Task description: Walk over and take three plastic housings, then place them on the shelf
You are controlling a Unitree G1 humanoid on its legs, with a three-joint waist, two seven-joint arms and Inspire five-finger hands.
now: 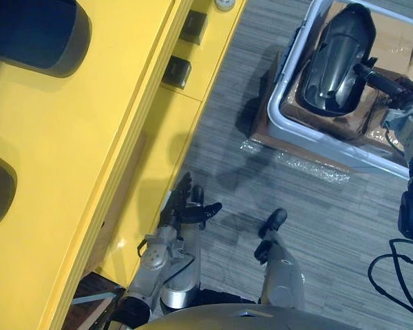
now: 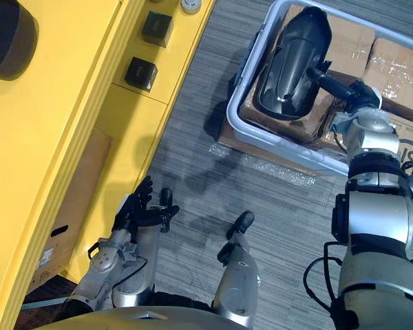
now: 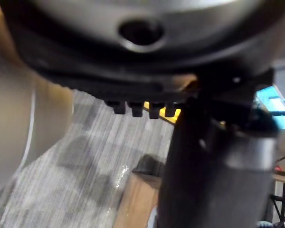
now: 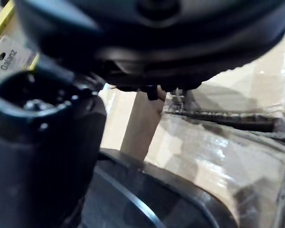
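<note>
The right robot hand (image 2: 347, 86) is stretched out over the grey-rimmed bin (image 2: 242, 124), at the near edge of the black plastic housing (image 2: 292, 62) that lies inside. It is released and not yet clamped on that edge. The right wrist view shows the hand's dark bulk close above the housing's curved rim. The step in hand looks like the pick from the bin. To do it well, the hand should take a firm hold across the housing's lip, not on its glossy, rounded body, which would likely slip. It should then lift straight up until the shell clears the bin's wall before any turn toward the shelf. The housing lies just under and beside this hand, leaning toward the bin's left wall, with cardboard (image 2: 392, 62) showing past it. The left robot hand (image 1: 186, 206) hangs released and holds nothing, low beside the front of the yellow shelf (image 1: 69, 137) and well apart from the bin across the grey floor (image 1: 296, 206). Two dark rounded shapes (image 1: 34, 34) lie on the shelf's top, probably housings already set there, so this one may be the last of the three.
</note>
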